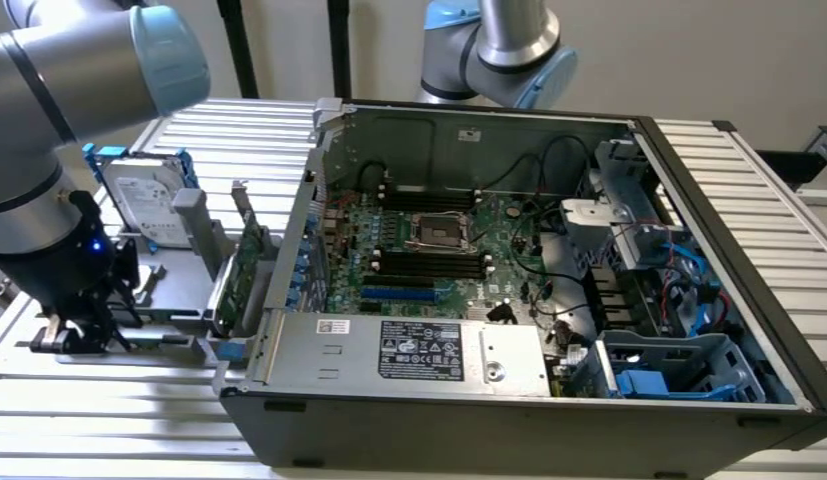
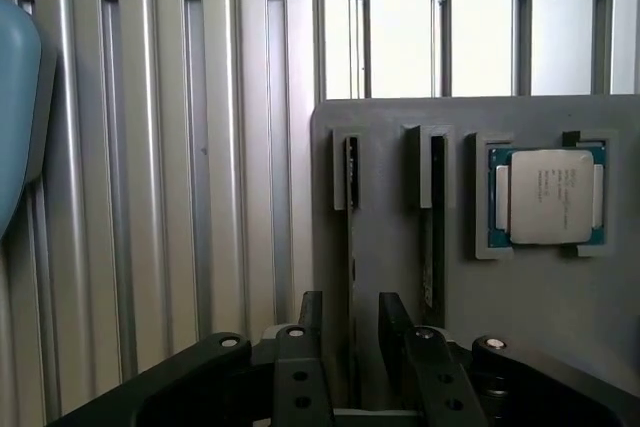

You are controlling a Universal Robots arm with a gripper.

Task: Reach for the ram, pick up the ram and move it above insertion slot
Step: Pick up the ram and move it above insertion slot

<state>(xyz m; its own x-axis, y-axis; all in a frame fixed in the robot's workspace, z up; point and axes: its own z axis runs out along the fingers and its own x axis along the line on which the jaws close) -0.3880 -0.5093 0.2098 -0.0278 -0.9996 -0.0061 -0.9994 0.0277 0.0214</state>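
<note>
Starting at the exterior view's left: the working arm (image 1: 46, 130) is pointing straight down over the gray parts holder (image 1: 173, 300) on the slatted counter (image 1: 120, 400). The gripper (image 1: 77, 335) is sitting low at the holder's end on that side.

Wrist view is giving the detail. The gripper (image 2: 352, 332) is standing open, fingers (image 2: 310, 322) apart w/ gaps showing. They're straddling the ram (image 2: 350, 182), which is sitting edge-on in a holder groove. It isn't gripping anything, as far as I can tell. So the ram is sitting in the holder, outside the PC case (image 1: 547, 400) and well apart from the insertion slot (image 1: 433, 263) on the board.

Step in hand, my read: the reach is about finished, the pickup isn't done. A grab here is calling for fingers centred on that thin edge and squeezing the flat faces. After that it needs a straight pull out of the groove so the stick isn't binding.

Moving right, counting:
- 1 hard drive (image 1: 146, 205) w/ blue rails.
- 1 green expansion card (image 1: 246, 270) standing beside the case wall.
- 1 open case.
- 1 processor socket (image 1: 433, 232) w/ memory sockets banked either side: 2 banks, no. per bank I can't tell.
- 1 blue card slot (image 1: 400, 295).
- A 2nd arm (image 1: 507, 50) at the back, so 2 arms in all.
- In the holder, per wrist view: 2 grooves, each w/ a thin edge-on strip, and 1 loose processor chip (image 2: 545, 197) in its pocket.
</note>
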